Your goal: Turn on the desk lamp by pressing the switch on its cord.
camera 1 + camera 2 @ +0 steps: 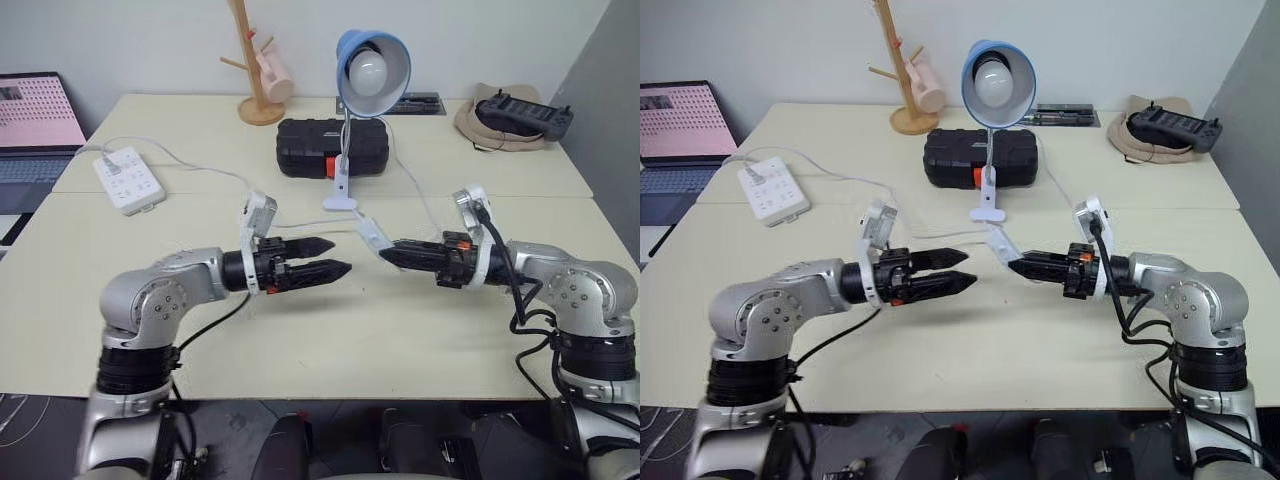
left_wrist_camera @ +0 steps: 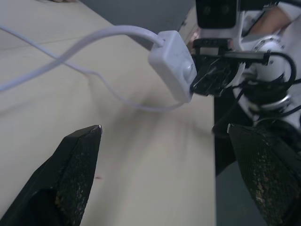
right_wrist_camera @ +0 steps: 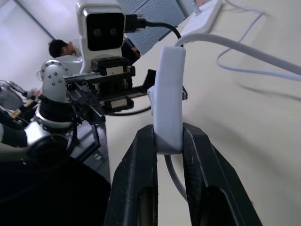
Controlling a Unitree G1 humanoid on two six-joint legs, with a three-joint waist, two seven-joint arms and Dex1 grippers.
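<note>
The desk lamp (image 1: 372, 62), with a blue shade and a white bulb, stands at the middle back of the table, unlit. Its white cord (image 2: 113, 33) runs over the tabletop and rises to the switch (image 1: 373, 235), a small white oblong lifted off the table. My right gripper (image 1: 386, 253) points level toward the left and is shut on the switch's lower end (image 3: 168, 117). Opposite it, my left gripper (image 1: 340, 257) points toward the right, open, its tips a short way from the switch (image 2: 174, 63). Nothing lies between the left fingers (image 2: 80, 160).
A white power strip (image 1: 128, 178) lies at the left, and a black case (image 1: 332, 146) sits behind the lamp's base. A wooden stand (image 1: 255, 60), a laptop (image 1: 35, 125) and a hat with a controller (image 1: 515, 118) line the back. A person (image 3: 61, 47) sits on my side of the table (image 1: 350, 340).
</note>
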